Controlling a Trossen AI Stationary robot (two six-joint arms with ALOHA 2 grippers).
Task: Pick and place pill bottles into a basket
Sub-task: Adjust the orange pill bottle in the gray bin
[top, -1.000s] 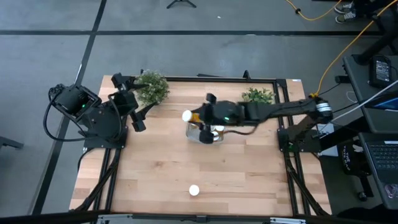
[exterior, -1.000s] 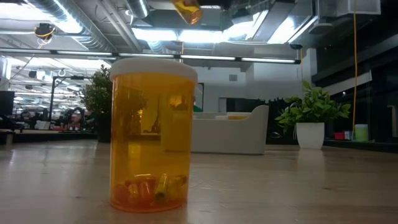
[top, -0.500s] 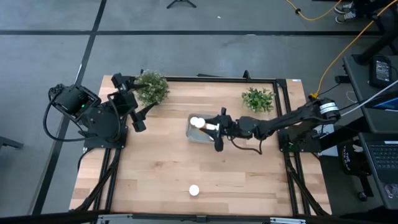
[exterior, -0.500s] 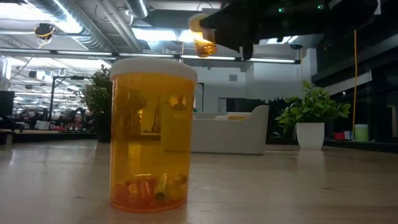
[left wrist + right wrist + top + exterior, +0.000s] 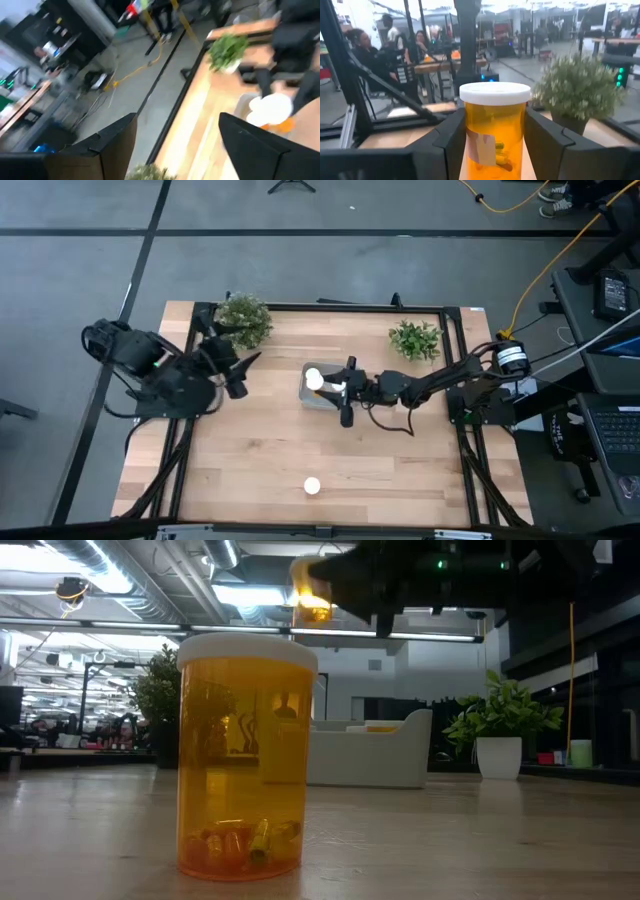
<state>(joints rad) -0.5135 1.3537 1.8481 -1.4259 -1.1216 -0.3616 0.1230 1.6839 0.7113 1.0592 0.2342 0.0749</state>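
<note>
- The right pincer [image 5: 338,392] grips a pill bottle [image 5: 494,131] upright between its fingers, over the basket [image 5: 312,398] at centre frame.
- Another bottle [image 5: 312,486] stands alone on the table [image 5: 250,460], lower centre.
- The left pincer [image 5: 243,376], fingers spread, hangs empty at upper left.

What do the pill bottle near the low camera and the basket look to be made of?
Pill bottle: translucent amber plastic, glossy, contents visible through the wall; its matte white cap looks opaque plastic. Basket: probably opaque light grey plastic.
</note>
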